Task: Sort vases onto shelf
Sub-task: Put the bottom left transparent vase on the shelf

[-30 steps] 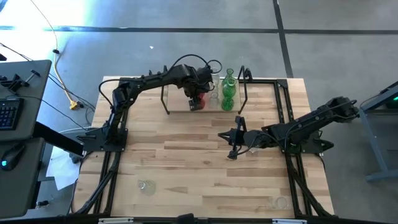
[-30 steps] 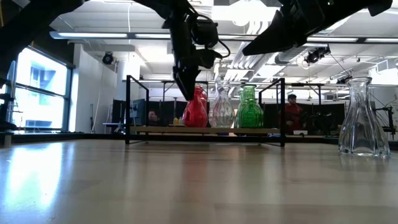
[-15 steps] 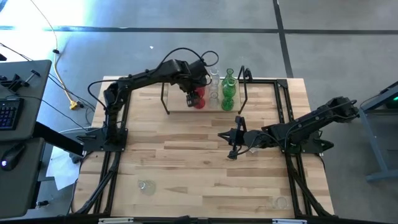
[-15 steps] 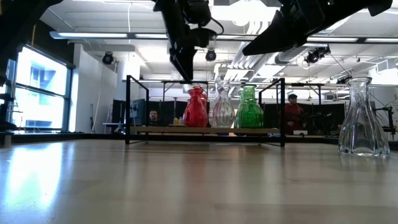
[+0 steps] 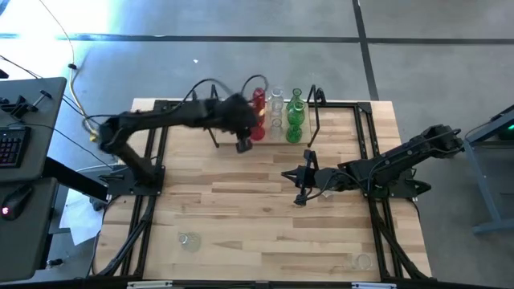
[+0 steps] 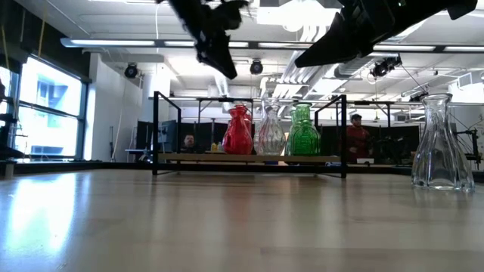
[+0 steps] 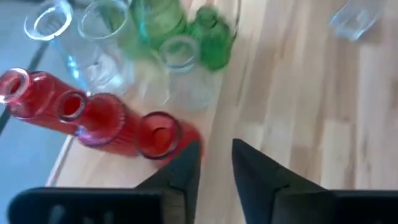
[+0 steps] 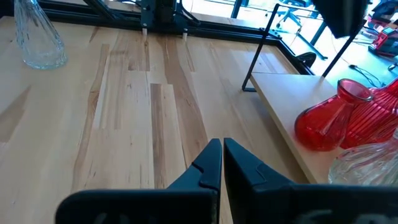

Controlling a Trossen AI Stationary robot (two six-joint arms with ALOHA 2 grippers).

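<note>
Standing in a tight row on the shelf (image 5: 277, 136) at the far side of the tabletop (image 5: 241, 209) are the vases: red vases (image 5: 259, 108) at the left arm's end, clear vases (image 5: 276, 110) in the middle and green vases (image 5: 295, 112) toward the right arm. From table height the front three show as a red (image 6: 237, 131), a clear (image 6: 271, 131) and a green (image 6: 303, 130) belly, all upright on the board between the black wire frames.

The left gripper (image 5: 243, 143) hangs just in front of the shelf's edge, beside the nearest red vase and clear of it; in the low view it (image 6: 215, 47) is above and to the left of the vases. Its own camera shows the jaws a narrow gap apart and holding nothing, with the nearest red vase (image 7: 158, 134) just beyond one fingertip (image 7: 189, 163).

The right gripper (image 5: 303, 178) waits over the middle of the tabletop, well apart from the shelf, its jaws (image 8: 221, 155) pressed together on nothing.

Three more clear vases stand off the shelf: one (image 5: 189, 239) near the front left of the tabletop, one (image 5: 361, 260) near the front right corner, and one (image 5: 325, 193) partly hidden under the right arm.
</note>
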